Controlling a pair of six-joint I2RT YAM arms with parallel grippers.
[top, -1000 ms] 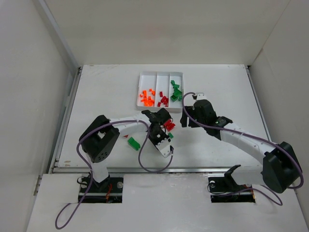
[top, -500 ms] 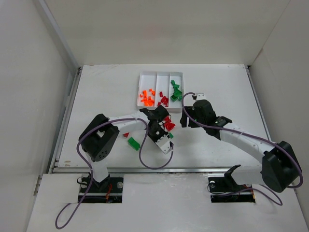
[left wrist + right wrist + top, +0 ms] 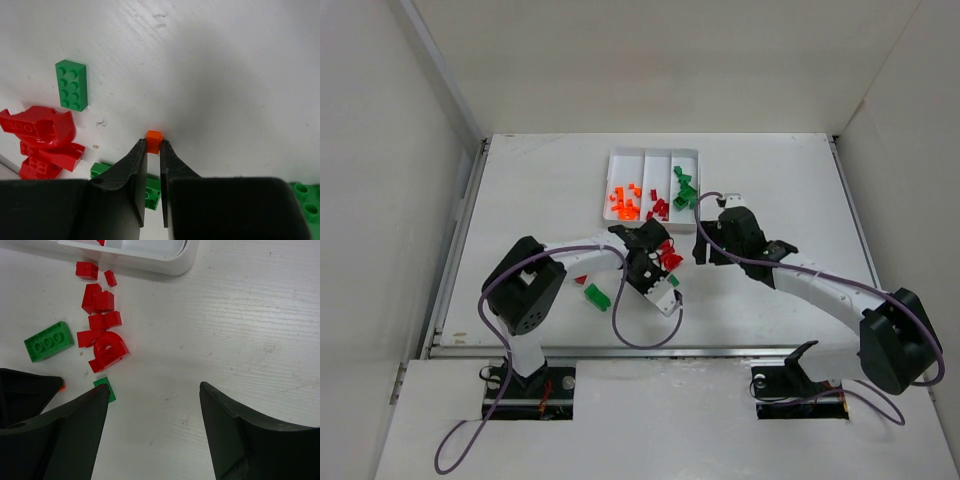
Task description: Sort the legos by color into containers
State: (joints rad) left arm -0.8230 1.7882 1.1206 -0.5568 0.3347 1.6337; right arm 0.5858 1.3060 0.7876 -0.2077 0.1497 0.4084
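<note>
My left gripper point(image 3: 152, 145) is shut on a tiny orange lego point(image 3: 153, 141), pinched at the fingertips down on the table. To its left lie a red lego pile point(image 3: 42, 140) and a green brick point(image 3: 71, 84). The top view shows the left gripper point(image 3: 655, 272) just below the red pile point(image 3: 670, 258). The white tray point(image 3: 655, 152) holds orange legos point(image 3: 623, 203) in its left compartment, red legos point(image 3: 658, 207) in the middle one and green legos point(image 3: 683, 190) in the right one. My right gripper point(image 3: 155, 390) stands open over bare table, right of the red legos point(image 3: 102, 325).
A loose green brick point(image 3: 596, 296) and a small red piece point(image 3: 580, 279) lie just below the left forearm. A small green plate point(image 3: 105, 389) sits beside the right gripper's left finger. The tray's corner point(image 3: 170, 262) shows at the top of the right wrist view.
The left jaws have closed onto the orange lego. The left wrist shifted slightly. The right arm has barely moved and stays open.
</note>
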